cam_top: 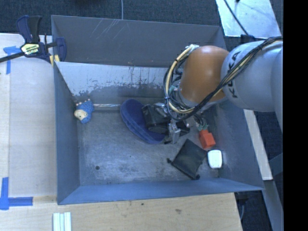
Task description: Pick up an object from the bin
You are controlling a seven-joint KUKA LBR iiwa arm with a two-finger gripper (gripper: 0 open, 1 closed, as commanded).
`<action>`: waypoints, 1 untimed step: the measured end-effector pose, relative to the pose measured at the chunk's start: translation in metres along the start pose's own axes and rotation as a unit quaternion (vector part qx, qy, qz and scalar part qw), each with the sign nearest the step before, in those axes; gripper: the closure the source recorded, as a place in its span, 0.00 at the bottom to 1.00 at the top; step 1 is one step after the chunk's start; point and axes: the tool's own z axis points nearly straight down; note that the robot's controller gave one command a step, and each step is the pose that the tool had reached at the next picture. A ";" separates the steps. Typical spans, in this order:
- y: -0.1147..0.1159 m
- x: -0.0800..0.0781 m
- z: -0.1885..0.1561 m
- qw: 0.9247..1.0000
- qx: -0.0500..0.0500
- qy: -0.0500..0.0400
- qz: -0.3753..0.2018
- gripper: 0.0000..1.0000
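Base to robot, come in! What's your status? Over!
Robot here: gripper down low, at the blue slipper's right edge. Close on its right: black pouch, red block, white cap. Over.

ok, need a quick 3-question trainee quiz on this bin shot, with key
1. Multiple choice: which thing is the gripper closest to?
A) small blue-and-yellow toy
B) dark blue soft thing
C) white piece
2. True or false: the black flat thing lies just left of the white piece in the camera view.
3. Short answer: which thing lies apart from the rest, at the left of the bin?

Key: 1 B; 2 true; 3 the small blue-and-yellow toy.
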 end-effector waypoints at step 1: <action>-0.012 -0.027 -0.147 1.000 -0.001 0.007 0.002 1.00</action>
